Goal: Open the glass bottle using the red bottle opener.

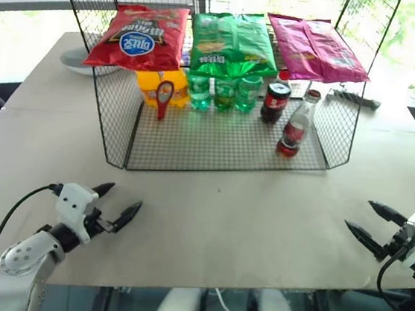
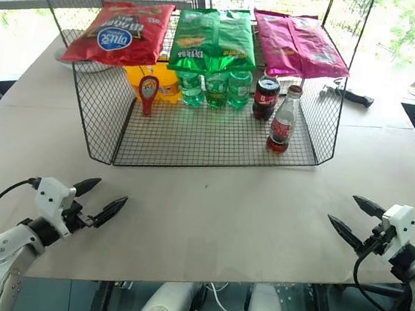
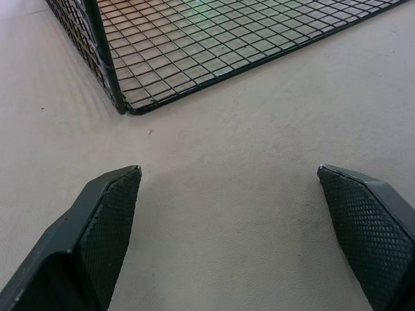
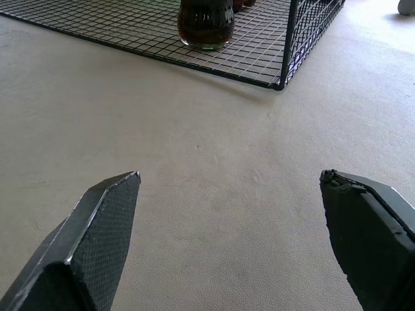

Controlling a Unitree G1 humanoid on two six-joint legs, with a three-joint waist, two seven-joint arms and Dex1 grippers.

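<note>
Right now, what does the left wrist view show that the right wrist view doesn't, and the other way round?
Left wrist view: the open left claw over the table, facing a bare corner of the wire rack. Right wrist view: the open right claw, and the base of the glass bottle standing on the rack's mesh floor near its corner post. Both share the beige table and the black rack, with nothing between the fingers.

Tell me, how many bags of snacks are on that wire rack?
3, side by side on top of the wire rack: a red bag at left, a green bag in the middle, a pink bag at right.
</note>
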